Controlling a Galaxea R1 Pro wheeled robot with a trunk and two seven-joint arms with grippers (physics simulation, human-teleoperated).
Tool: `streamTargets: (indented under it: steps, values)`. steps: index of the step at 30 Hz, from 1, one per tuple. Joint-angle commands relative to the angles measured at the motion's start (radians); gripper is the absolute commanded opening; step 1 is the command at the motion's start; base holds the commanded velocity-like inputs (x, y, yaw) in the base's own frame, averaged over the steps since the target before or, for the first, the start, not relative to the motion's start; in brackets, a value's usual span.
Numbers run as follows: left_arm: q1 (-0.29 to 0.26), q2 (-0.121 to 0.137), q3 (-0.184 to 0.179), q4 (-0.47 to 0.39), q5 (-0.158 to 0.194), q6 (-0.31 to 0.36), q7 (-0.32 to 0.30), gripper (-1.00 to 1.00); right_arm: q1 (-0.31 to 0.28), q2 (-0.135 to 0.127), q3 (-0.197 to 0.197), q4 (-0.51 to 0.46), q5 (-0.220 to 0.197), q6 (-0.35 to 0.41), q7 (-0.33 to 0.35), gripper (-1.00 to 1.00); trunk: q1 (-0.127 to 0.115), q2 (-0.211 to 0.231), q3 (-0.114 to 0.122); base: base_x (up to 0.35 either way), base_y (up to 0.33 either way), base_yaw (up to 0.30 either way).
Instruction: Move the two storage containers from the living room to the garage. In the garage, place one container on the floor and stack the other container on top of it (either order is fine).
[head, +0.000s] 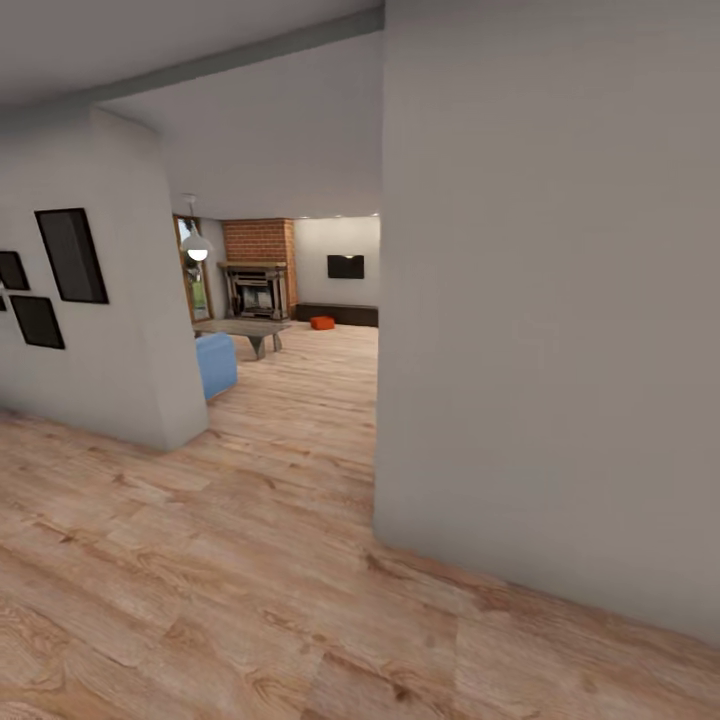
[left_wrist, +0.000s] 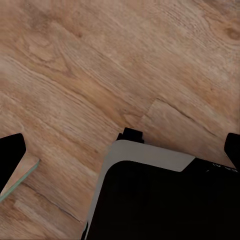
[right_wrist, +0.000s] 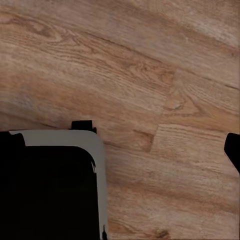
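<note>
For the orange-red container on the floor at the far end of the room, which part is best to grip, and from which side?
The orange-red container is far off and small in the head view, resting on the wood floor before the dark low cabinet. It looks like a low box. Probably a long wall's rim, gripped from above on the open room side. Its walls are too small to judge yet.

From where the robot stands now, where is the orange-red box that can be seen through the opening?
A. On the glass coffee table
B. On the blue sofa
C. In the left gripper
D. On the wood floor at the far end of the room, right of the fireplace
D: in the head view the orange-red box sits low on the wood floor, right of the fireplace and beyond the coffee table.
</note>
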Motion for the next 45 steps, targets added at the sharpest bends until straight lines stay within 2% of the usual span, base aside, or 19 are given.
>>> streamTargets:
  steps: [1, 23, 40, 45]
  values:
    - [-0.001, 0.000, -0.006, 0.001, 0.008, -0.003, 0.002, 1.00, -0.001, 0.000, 0.009, 0.003, -0.007, -0.005, -0.001, 1.00, 0.001, -0.001, -0.001, 0.322, 0.000, 0.271]
    - [-0.001, 0.000, -0.005, 0.001, 0.008, -0.005, 0.002, 1.00, -0.002, 0.003, 0.009, 0.003, -0.008, -0.009, -0.002, 1.00, 0.001, -0.001, 0.002, 0.322, 0.000, 0.269]
    - [-0.001, 0.000, -0.005, 0.001, 0.008, -0.002, 0.002, 1.00, -0.002, 0.003, 0.008, 0.002, -0.008, -0.007, -0.001, 1.00, 0.001, -0.001, 0.002, 0.322, 0.000, 0.018]
    - [-0.001, 0.000, -0.005, 0.001, 0.008, -0.002, 0.002, 1.00, -0.001, 0.010, 0.010, 0.002, -0.006, -0.003, -0.001, 1.00, 0.001, -0.001, 0.002, 0.322, 0.000, 0.000]
